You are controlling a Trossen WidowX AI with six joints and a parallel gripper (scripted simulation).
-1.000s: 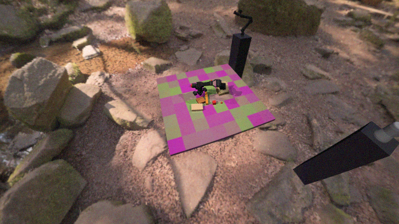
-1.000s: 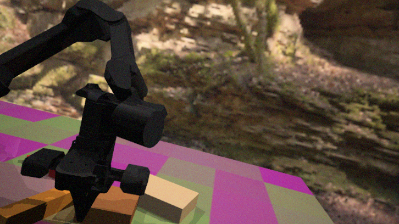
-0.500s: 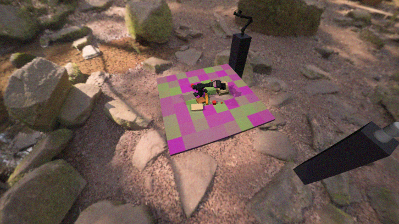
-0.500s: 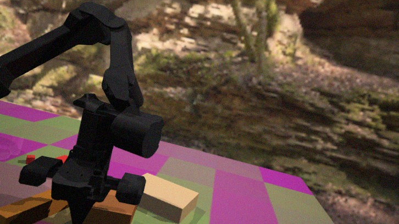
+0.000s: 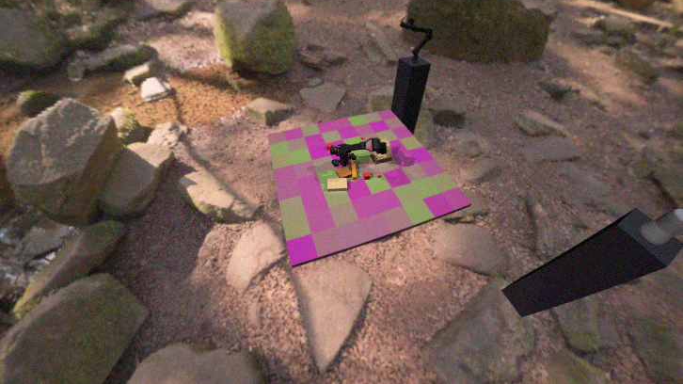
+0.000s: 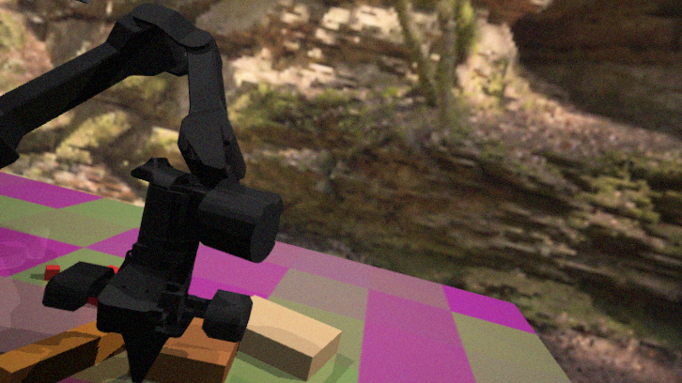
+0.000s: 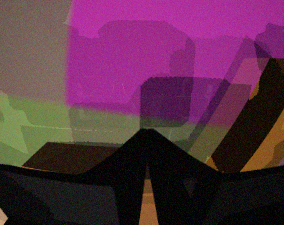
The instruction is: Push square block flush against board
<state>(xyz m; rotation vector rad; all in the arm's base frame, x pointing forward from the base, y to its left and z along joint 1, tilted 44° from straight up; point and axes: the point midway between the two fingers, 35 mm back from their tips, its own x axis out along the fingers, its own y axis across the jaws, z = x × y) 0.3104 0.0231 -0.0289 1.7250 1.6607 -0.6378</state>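
Note:
The square block [image 5: 343,172] [image 6: 201,345] [image 7: 77,156], brown-orange, lies flat on the checkered top. The board [image 5: 354,170] [image 6: 50,347] [image 7: 272,151] is a long, narrow orange bar, lying beside the block at an angle to it. My gripper [image 5: 345,164] [image 6: 138,377] [image 7: 146,135] is shut and empty, pointing down. In the exterior view its tip stands low in front of the block, between block and board. The fingers hide where the two parts come closest, so I cannot tell whether they touch.
A cream block [image 5: 337,184] [image 6: 291,333] lies close beside the square block, on the side away from the board. A red cube [image 5: 366,175] and a smaller red cube [image 5: 379,176] [image 6: 52,272] lie beyond the board. Another red block [image 5: 329,146] lies near the arm.

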